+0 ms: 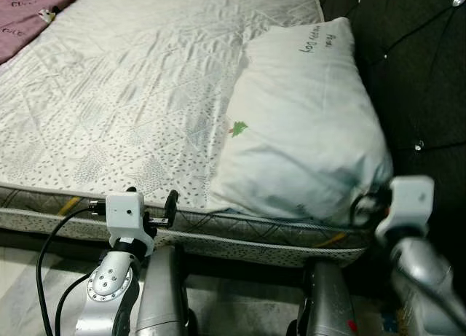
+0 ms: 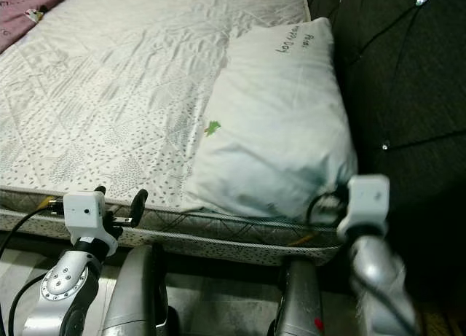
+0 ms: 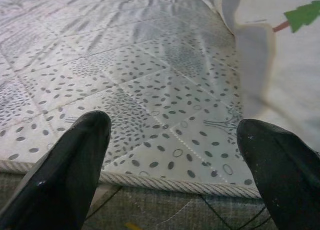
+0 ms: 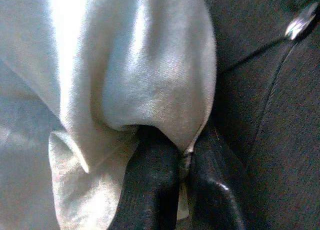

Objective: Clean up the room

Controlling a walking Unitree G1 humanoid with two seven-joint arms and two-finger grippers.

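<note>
Left eye view: a pale, silky white pillow with a small green tree print (image 1: 309, 124) lies on the right side of a quilted white mattress dotted with grey specks (image 1: 124, 95), its near corner at the mattress edge beside a dark tufted headboard with shiny studs (image 1: 422, 73). A mauve patterned blanket (image 1: 29, 12) covers the far left corner. The left end effector (image 1: 151, 202) sits just off the near mattress edge; the right end effector (image 1: 364, 202) meets the pillow's near corner.

Left wrist view: the left end effector (image 3: 175, 162) has its black fingers (image 3: 75, 165) spread wide, holding nothing, above the mattress edge.

Right wrist view: the right end effector (image 4: 182, 177) has its fingers pinched together on a fold of the pillow's corner.
</note>
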